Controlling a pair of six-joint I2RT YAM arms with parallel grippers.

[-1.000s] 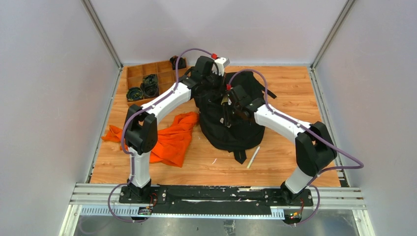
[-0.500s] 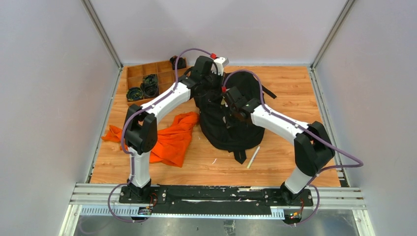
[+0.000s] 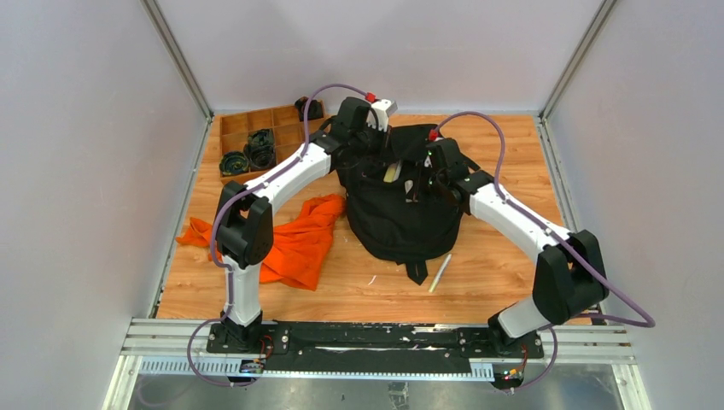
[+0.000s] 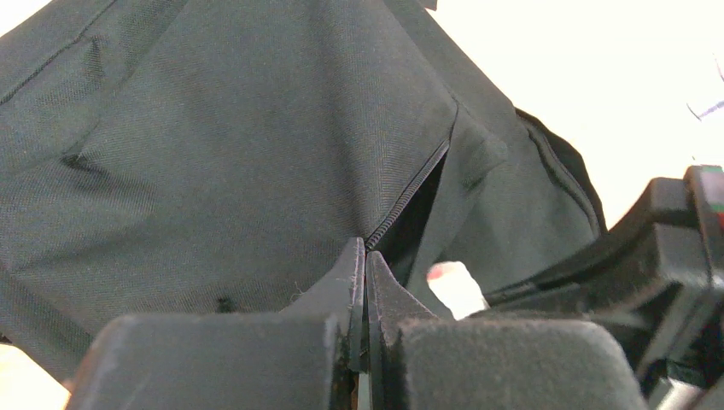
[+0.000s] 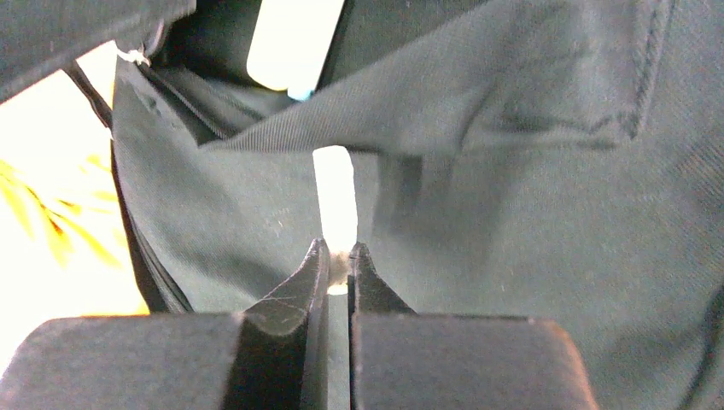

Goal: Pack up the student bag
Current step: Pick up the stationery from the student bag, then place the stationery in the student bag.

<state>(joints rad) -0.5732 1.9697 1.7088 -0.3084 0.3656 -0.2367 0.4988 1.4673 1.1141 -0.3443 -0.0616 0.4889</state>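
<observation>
Left wrist: pincer (image 4: 365,258) on student bag (image 4: 213,154)

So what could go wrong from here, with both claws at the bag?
1. The left claw pinches only the zipper edge of the student bag; the fabric may slip free and the opening sag shut.
2. The right claw grips the thin white item by its end; it could tilt and land on a fold rather than inside.
3. Both claws work close together, so they might bump.
</observation>
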